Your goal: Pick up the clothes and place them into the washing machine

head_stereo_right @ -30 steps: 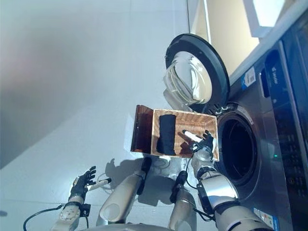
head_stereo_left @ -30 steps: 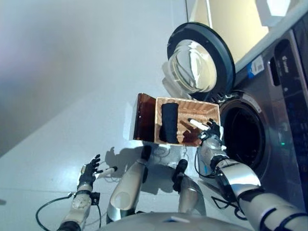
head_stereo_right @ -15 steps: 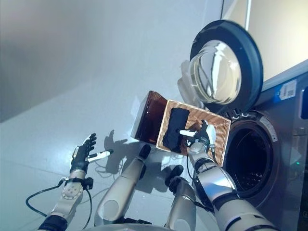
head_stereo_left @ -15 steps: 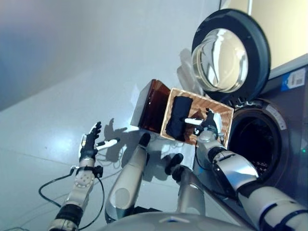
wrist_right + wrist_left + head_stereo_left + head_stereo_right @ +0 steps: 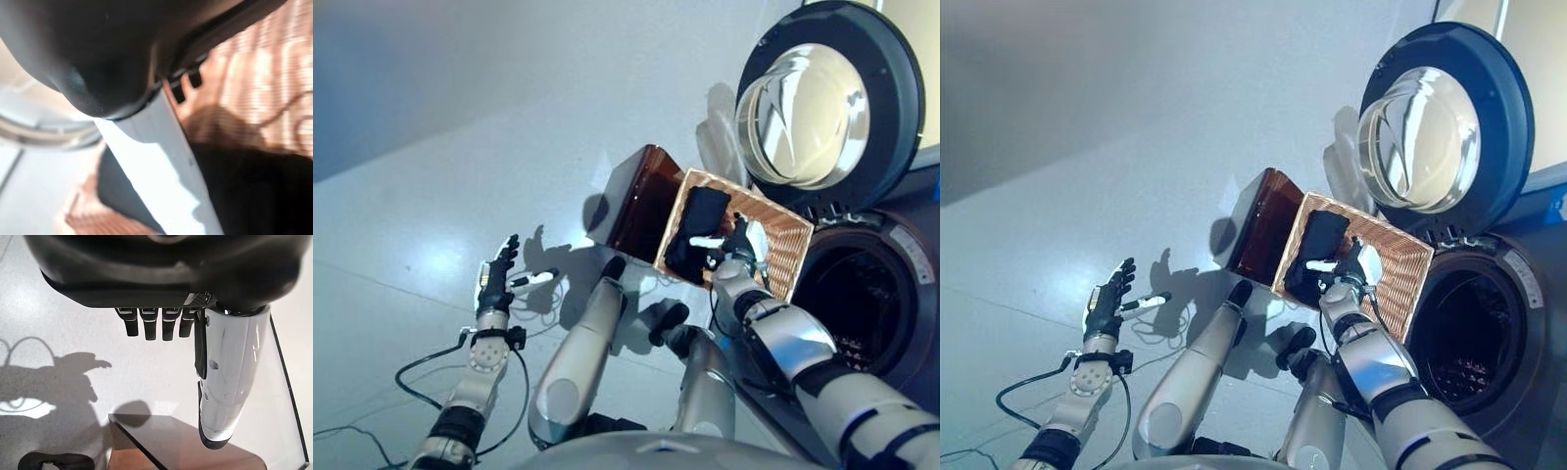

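Observation:
A dark folded cloth [image 5: 695, 227] lies in the left part of a woven wicker basket [image 5: 785, 257] that stands on the floor before the washing machine. My right hand [image 5: 734, 253] reaches into the basket with its fingers relaxed. Its white-covered thumb [image 5: 161, 171] stretches across the cloth's near end, and nothing is held. The black cloth [image 5: 254, 191] fills the space past the thumb in the right wrist view. My left hand [image 5: 495, 284] hovers open and empty over the floor, far to the left of the basket.
The washing machine's round door [image 5: 827, 93] is swung wide open above the basket. Its dark drum opening [image 5: 862, 299] lies just right of the basket. A dark brown glossy panel [image 5: 641, 196] stands against the basket's left side.
The camera has swung, shifting the whole picture. My right hand has moved across the basket from its right part to the dark cloth. The left hand stays open.

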You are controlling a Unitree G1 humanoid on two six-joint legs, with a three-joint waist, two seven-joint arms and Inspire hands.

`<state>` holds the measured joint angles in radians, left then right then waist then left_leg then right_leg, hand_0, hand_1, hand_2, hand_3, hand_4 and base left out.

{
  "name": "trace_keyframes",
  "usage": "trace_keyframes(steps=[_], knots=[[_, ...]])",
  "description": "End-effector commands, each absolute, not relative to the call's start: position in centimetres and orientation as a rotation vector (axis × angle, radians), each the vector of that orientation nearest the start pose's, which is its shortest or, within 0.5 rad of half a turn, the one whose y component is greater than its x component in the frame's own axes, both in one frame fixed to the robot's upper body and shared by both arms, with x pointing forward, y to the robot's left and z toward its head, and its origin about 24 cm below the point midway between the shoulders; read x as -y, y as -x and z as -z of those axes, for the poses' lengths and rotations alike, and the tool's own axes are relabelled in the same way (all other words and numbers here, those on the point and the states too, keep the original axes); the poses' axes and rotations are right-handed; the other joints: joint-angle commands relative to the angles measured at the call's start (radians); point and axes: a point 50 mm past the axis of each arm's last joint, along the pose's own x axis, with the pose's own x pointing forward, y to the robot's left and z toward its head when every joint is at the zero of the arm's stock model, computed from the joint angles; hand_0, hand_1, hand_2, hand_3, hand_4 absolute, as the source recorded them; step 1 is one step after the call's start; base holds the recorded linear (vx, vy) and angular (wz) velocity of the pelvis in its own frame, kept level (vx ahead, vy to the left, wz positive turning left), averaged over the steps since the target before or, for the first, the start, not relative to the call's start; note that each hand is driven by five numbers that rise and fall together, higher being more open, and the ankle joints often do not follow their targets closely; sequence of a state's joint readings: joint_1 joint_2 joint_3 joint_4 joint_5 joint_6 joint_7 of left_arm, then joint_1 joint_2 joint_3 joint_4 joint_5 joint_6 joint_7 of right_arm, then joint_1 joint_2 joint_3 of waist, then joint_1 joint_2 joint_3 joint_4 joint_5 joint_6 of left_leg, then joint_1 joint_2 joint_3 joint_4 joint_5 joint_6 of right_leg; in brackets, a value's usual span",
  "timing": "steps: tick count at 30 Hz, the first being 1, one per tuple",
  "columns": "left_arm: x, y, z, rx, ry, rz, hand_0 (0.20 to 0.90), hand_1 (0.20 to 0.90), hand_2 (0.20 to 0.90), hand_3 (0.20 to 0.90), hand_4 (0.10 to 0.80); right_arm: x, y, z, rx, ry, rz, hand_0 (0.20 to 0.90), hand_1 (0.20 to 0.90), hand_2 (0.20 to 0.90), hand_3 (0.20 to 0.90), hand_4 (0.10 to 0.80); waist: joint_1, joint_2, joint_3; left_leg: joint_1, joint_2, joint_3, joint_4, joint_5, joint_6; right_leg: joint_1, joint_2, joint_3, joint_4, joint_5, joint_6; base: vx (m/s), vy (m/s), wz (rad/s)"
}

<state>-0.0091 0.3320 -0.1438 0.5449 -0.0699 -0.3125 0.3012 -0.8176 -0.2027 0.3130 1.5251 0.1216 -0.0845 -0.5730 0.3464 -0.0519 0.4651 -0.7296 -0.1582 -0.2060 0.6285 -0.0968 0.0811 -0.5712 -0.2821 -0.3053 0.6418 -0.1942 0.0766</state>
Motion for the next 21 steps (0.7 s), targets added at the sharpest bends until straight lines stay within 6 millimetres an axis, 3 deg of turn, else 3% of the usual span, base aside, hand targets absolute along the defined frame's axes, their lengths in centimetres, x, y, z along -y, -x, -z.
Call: trace_keyframes(steps=[1, 8, 13, 14, 15, 16, 17, 21], knots=[[-21.6, -23.7, 0.8, -0.020, -0.321, -0.191, 0.900, 0.900, 0.900, 0.900, 0.800, 24.3, -33.0, 0.0, -0.469, 0.662, 0.617, 0.900, 0.900, 0.900, 0.900, 0.800, 0.042, 0.063, 0.000, -0.049, -0.006, -0.001, 0.011, -0.043, -0.055, -0.014, 0.015, -0.021, 0.042, -0.023, -0.050, -0.021, -0.027, 0.14], [-20.7, -23.9, 0.3, 0.007, -0.328, -0.154, 0.900, 0.900, 0.900, 0.900, 0.800, 28.0, -31.6, -0.2, -0.529, 0.692, 0.736, 0.900, 0.900, 0.900, 0.900, 0.800, 0.077, 0.120, 0.011, -0.099, -0.042, -0.028, 0.017, -0.032, -0.051, -0.063, -0.017, -0.040, 0.105, -0.055, -0.049, 0.005, -0.023, 0.32], [-20.4, -24.3, 0.1, 0.019, -0.337, -0.144, 0.900, 0.900, 0.900, 0.900, 0.800, 28.7, -31.3, -0.3, -0.550, 0.722, 0.753, 0.900, 0.900, 0.900, 0.900, 0.800, 0.089, 0.141, 0.013, -0.117, -0.052, -0.031, 0.003, -0.019, -0.049, -0.087, -0.034, -0.040, 0.125, -0.061, -0.047, 0.006, 0.009, 0.09], [-20.2, -24.4, -0.1, 0.029, -0.334, -0.142, 0.900, 0.900, 0.900, 0.900, 0.800, 28.9, -31.2, -0.3, -0.554, 0.727, 0.761, 0.815, 0.815, 0.815, 0.815, 0.739, 0.090, 0.147, 0.015, -0.123, -0.055, -0.031, 0.001, -0.016, -0.049, -0.091, -0.037, -0.042, 0.129, -0.060, -0.047, -0.011, 0.011, 0.08], [-20.1, -24.4, -0.1, 0.032, -0.330, -0.139, 0.900, 0.900, 0.900, 0.900, 0.800, 29.1, -31.2, -0.4, -0.552, 0.738, 0.764, 0.532, 0.532, 0.532, 0.532, 0.537, 0.091, 0.153, 0.017, -0.130, -0.057, -0.030, 0.002, -0.014, -0.049, -0.097, -0.040, -0.041, 0.132, -0.059, -0.046, -0.015, 0.023, 0.11], [-20.1, -24.3, -0.1, 0.029, -0.329, -0.139, 0.900, 0.900, 0.900, 0.900, 0.800, 29.2, -31.2, -0.5, -0.553, 0.742, 0.767, 0.444, 0.444, 0.444, 0.444, 0.475, 0.092, 0.157, 0.018, -0.135, -0.058, -0.028, 0.002, -0.013, -0.049, -0.104, -0.043, -0.039, 0.135, -0.059, -0.046, -0.016, 0.025, 0.14], [-19.9, -24.2, -0.1, 0.032, -0.329, -0.135, 0.900, 0.900, 0.900, 0.900, 0.800, 29.3, -31.2, -0.7, -0.552, 0.747, 0.772, 0.200, 0.200, 0.200, 0.200, 0.300, 0.094, 0.161, 0.018, -0.138, -0.059, -0.027, 0.001, -0.011, -0.048, -0.109, -0.046, -0.039, 0.138, -0.058, -0.046, -0.016, 0.022, 0.12], [-20.1, -24.0, 0.5, 0.006, -0.339, -0.141, 0.900, 0.900, 0.900, 0.900, 0.800, 29.5, -31.4, -1.0, -0.543, 0.748, 0.781, 0.200, 0.200, 0.200, 0.200, 0.300, 0.092, 0.170, 0.022, -0.138, -0.057, -0.022, -0.015, 0.004, -0.049, -0.112, -0.051, -0.034, 0.132, -0.053, -0.044, -0.005, 0.014, 0.04]])
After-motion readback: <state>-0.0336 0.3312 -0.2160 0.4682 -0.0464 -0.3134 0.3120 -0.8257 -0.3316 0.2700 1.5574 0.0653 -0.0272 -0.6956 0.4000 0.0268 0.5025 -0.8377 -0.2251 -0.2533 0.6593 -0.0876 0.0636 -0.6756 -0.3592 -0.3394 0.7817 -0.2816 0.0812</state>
